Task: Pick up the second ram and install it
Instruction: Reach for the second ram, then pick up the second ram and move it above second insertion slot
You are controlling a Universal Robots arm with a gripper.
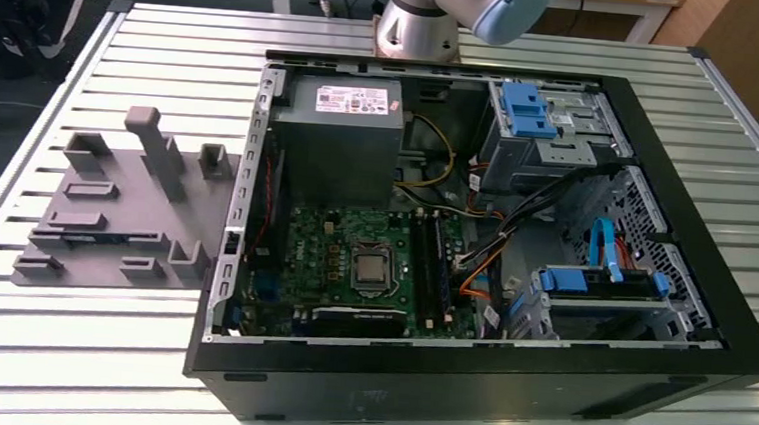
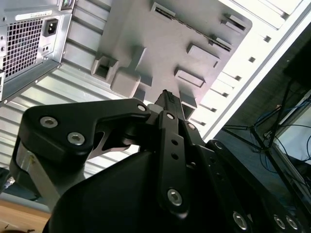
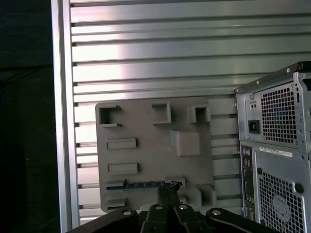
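Note:
The second ram (image 3: pixel 144 184) is a thin blue stick lying in a slot along one edge of the grey tray (image 3: pixel 146 155). In the exterior view the ram (image 1: pixel 84 235) rests on the tray (image 1: pixel 109 254) at that view's left, beside the open computer case (image 1: pixel 486 230). My gripper (image 3: pixel 169 186) hangs well above the tray, its tips off to one side of the ram. In the second wrist view the gripper (image 2: pixel 167 95) has its fingers pressed together with nothing between them. The green motherboard (image 1: pixel 349 261) lies inside the case.
The tray carries several upright blocks (image 1: pixel 157 142). The case's rear panel (image 3: pixel 277 145) stands close beside the tray. The arm's base (image 1: pixel 416 30) stands behind the case. The slatted metal table (image 1: pixel 163 47) ends just past the tray, with dark floor beyond.

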